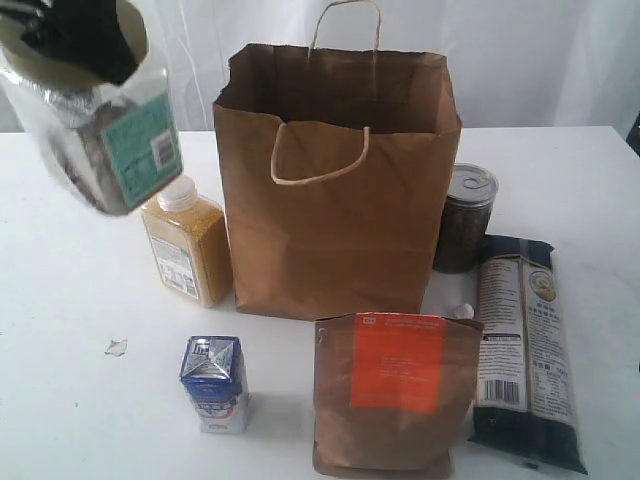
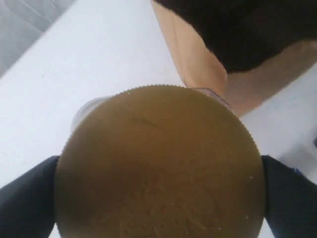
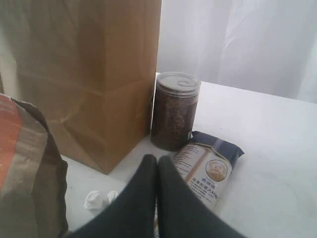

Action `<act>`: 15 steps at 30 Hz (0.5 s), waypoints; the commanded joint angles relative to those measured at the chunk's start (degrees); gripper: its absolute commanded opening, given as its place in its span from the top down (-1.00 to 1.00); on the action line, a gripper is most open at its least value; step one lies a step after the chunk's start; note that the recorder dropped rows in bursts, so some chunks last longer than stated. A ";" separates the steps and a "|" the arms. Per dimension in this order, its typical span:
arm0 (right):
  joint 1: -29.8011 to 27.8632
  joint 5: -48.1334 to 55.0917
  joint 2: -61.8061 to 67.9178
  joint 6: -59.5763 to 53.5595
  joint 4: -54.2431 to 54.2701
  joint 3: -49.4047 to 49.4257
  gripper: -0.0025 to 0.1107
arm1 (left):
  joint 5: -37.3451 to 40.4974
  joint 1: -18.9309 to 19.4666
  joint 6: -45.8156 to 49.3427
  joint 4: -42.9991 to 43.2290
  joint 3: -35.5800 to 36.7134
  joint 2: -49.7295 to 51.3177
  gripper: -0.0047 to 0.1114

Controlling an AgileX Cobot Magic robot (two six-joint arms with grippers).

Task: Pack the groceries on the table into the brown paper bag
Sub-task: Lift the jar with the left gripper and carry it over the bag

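Note:
My left gripper holds the clear jar, gripping it at its tan lid. The jar hangs tilted in the air, left of the brown paper bag and above the yellow-grain bottle. Dark fingers flank the lid on both sides. On the table stand the blue-white carton, the brown pouch, the dark tin and the noodle packet. My right gripper is shut and empty in front of the noodle packet, away from the tin.
The bag stands upright with its mouth open and its back loop handle up, the front one hanging down. A crumpled white scrap lies between bag and pouch. Another small scrap lies at the left. A white curtain hangs behind the table.

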 commanded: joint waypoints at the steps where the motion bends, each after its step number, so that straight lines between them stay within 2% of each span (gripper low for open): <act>1: -0.23 -0.33 -0.29 0.24 -0.18 0.07 0.96 | 5.04 -0.33 -0.75 -0.12 -11.05 -1.04 0.92; 4: -0.23 -0.33 -0.29 0.24 -0.18 0.07 0.96 | 4.18 -0.33 -0.55 -5.49 -16.82 -0.87 0.92; 11: -0.23 -0.33 -0.29 0.24 -0.18 0.07 0.96 | -2.50 -0.33 6.80 -17.52 -17.72 4.92 0.92; 15: -0.23 -0.33 -0.29 0.24 -0.18 0.07 0.96 | -3.92 -0.33 7.71 -20.44 -21.21 6.94 0.92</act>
